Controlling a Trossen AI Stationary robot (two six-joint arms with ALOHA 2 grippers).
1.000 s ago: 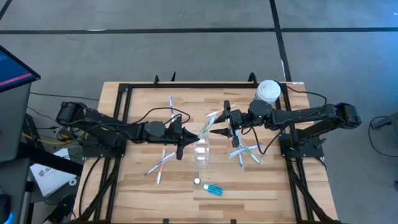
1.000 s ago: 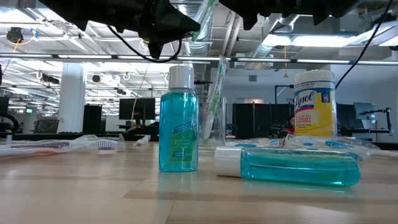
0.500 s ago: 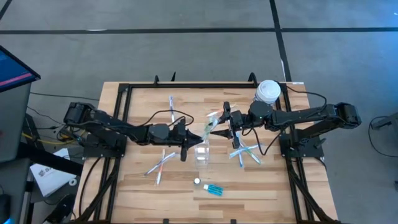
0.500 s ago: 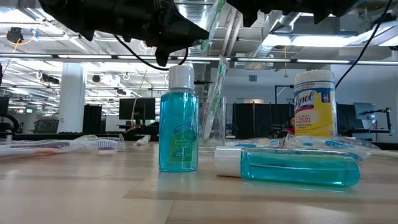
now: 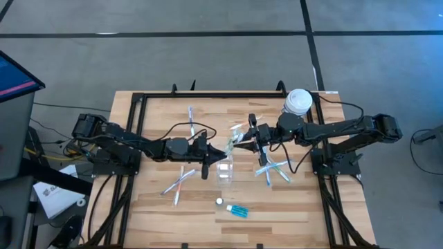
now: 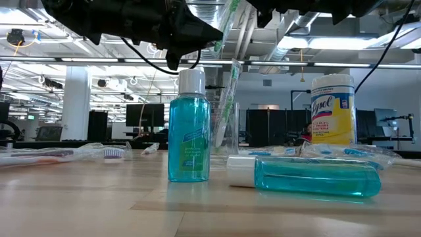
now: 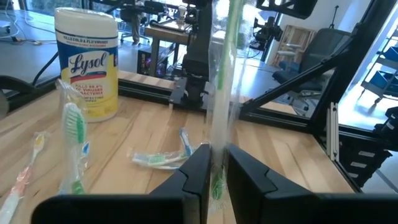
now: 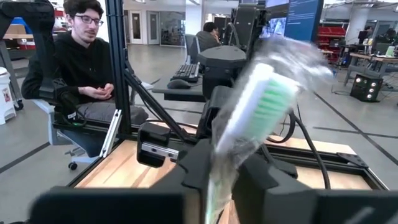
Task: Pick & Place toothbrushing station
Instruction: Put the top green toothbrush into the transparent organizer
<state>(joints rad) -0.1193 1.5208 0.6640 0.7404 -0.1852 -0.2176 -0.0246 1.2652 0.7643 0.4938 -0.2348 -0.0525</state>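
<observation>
Fingers on both grippers are clamped on the same thing, a green-handled toothbrush in a clear plastic wrapper (image 5: 231,144), and it hangs between them over the middle of the high view. Left gripper (image 5: 220,153) comes in from the left side of the frame, and in its wrist shot the two dark fingers (image 7: 198,176) pinch the wrapper low down, with the brush running straight up the middle of the picture. Right gripper (image 5: 240,141) reaches in from the right and has the bristle end, which fills the centre of its own wrist view as a green and white head (image 8: 261,102) in crinkly plastic.

Just below that, at frame centre, sits the small clear tumbler (image 5: 224,173). More wrapped toothbrushes lie scattered on the wooden table (image 5: 297,200): a pair lower left (image 5: 177,183), one upper centre (image 5: 191,116), a crossed bunch at right (image 5: 272,169). Two tiny blue white-capped bottles (image 5: 232,208) sit near the bottom centre; low view shows one upright (image 6: 189,128), one lying down (image 6: 306,174). Yellow wipes canister with a white lid (image 5: 298,101) stands upper right. A seated person in dark clothes (image 8: 84,68) shows in the upper left of the right wrist view.
</observation>
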